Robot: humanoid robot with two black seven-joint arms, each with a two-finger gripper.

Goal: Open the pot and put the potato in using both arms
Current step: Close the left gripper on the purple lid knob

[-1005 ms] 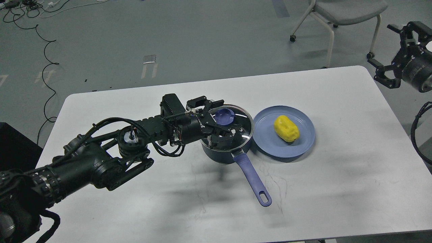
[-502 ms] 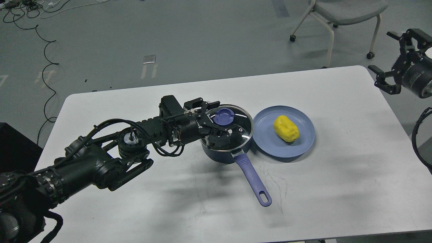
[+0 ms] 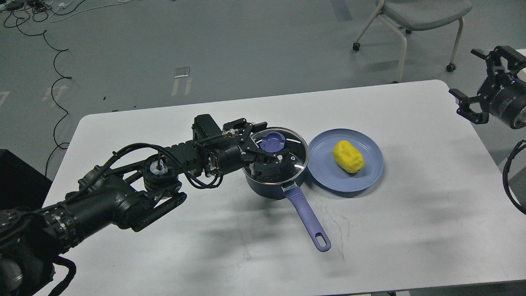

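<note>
The pot stands near the middle of the table, its lid on it; the handle points toward the near edge; the plate lies just right of the pot, the potato on it; the left gripper is over the lid's left side; the right gripper hangs above the table's far right edge; a chair stands behind the table.

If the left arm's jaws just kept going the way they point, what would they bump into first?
Most likely the purple knob on the pot's glass lid: the left gripper points rightward with open jaws either side of it. Depth is hard to judge, so contact may already be close.
</note>
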